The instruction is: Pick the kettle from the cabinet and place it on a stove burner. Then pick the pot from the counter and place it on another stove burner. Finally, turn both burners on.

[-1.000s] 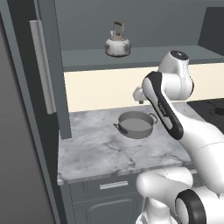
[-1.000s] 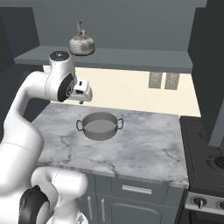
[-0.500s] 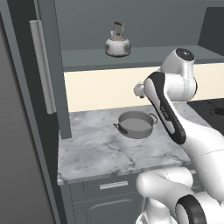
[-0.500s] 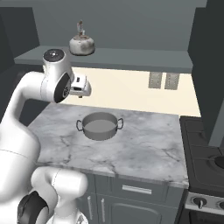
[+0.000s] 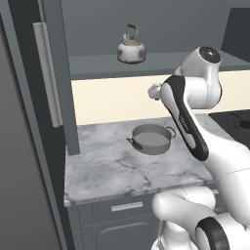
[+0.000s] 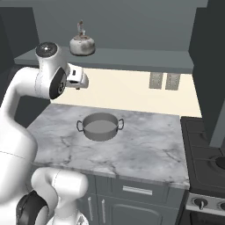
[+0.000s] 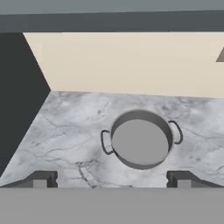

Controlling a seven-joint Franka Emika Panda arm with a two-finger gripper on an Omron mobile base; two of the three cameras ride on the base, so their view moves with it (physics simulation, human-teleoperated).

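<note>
Nearest the base, dark grey drawers [image 6: 140, 191] sit under the front edge of the counter [image 5: 112, 171], a white-grey veined slab. At its right end the black cooktop [image 6: 204, 158] begins, with knobs [image 6: 200, 203] along its front and a burner [image 6: 219, 161] under the grate; a corner of it also shows at the right edge of the left base view [image 5: 234, 119].

The pot [image 5: 152, 139] stands upright on the counter, about midway between its front and back edges and toward the middle of its length. It is wide, shallow and grey, with no lid and a small dark handle on each side. From the right base view it sits left of the slab's centre [image 6: 101, 126], and in the hand view it lies between the two finger tips, well beyond them [image 7: 141, 144].

The gripper [image 6: 83, 81] hangs in the air above the counter's front part, higher than the pot and apart from it, below the cabinet shelf. Its fingers [image 7: 41, 179] stand wide apart with nothing between them.

Behind the counter runs a cream wall [image 5: 112, 100] with two outlets [image 6: 163, 81]. Above it, the kettle [image 5: 131, 49] stands upright on the open cabinet's shelf [image 5: 102, 66], set back from that shelf's front edge [image 6: 82, 44]. The cabinet door [image 5: 53, 78] stands swung open at the left, its long pale bar handle [image 5: 45, 73] vertical.
</note>
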